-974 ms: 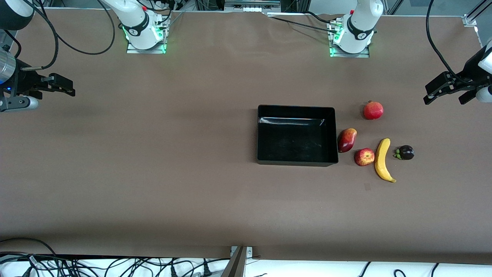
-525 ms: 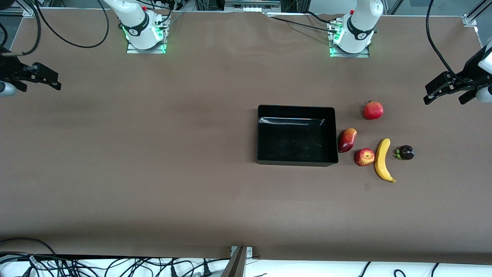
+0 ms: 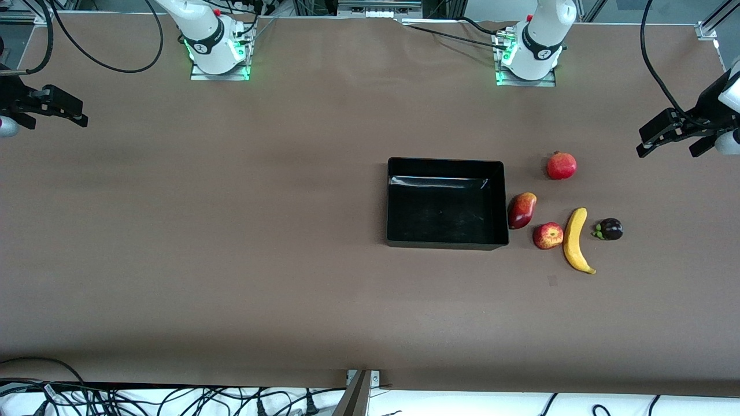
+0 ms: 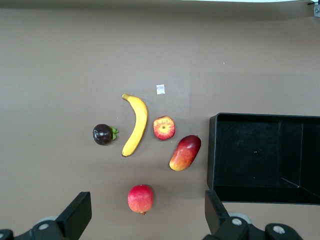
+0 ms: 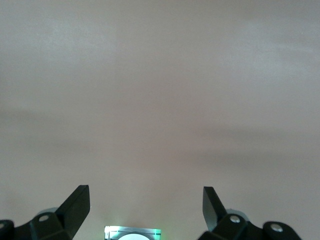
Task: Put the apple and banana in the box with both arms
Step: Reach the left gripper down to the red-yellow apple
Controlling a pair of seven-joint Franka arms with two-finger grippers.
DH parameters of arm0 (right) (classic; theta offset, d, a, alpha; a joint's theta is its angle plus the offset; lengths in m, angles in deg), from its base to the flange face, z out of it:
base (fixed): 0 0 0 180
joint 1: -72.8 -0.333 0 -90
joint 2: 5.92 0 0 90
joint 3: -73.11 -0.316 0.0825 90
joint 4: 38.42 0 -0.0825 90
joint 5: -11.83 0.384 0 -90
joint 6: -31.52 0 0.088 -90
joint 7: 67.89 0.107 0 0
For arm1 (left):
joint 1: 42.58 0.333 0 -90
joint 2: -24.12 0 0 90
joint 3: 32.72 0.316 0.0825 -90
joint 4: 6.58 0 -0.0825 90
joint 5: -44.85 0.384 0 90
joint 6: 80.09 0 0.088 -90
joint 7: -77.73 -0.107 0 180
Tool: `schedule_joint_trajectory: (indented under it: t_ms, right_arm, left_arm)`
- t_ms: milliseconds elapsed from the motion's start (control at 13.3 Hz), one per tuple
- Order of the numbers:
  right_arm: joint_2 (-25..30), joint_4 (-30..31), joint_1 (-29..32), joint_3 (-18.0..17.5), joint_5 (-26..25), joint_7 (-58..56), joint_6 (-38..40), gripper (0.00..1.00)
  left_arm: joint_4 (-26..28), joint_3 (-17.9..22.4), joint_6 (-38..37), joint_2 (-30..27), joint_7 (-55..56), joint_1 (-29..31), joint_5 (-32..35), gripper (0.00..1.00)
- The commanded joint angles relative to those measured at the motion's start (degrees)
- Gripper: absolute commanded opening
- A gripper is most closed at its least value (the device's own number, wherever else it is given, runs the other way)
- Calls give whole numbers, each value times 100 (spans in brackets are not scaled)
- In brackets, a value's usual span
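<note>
Two black two-finger grippers, left gripper (image 3: 673, 138) and right gripper (image 3: 55, 107), hang wide open and empty at the bench ends; small red-yellow apple (image 3: 547, 236) and long yellow banana (image 3: 575, 240) await beside the empty shallow black plastic box (image 3: 445, 163).

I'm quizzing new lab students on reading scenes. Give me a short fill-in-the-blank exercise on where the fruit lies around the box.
1. The fruit lying right beside the box wall is the ____.
2. The apple lies between the mango and the ____.
3. The box holds ____ fruit.
4. The fruit nearest the left arm's base is the ____.

Missing words: mango; banana; no; pomegranate
</note>
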Motion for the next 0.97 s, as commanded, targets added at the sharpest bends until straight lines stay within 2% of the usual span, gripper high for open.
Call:
schedule_joint_trajectory:
  t_ms: [0,375,525,899]
  right_arm:
    - [-64,-160,111,-102,-182,33,142,100]
    - [-64,-160,128,-93,-182,33,150,100]
    - [-64,-160,128,-75,-173,41,177,100]
    - [-64,-160,128,-75,-173,41,177,100]
  left_arm:
    - [-18,24,-43,74,-97,-7,-140,100]
    - [-62,24,18,408,-106,-15,-97,100]
    - [-132,24,88,749,-123,-15,-70,100]
    - [-132,50,835,1673,-141,2,-70,100]
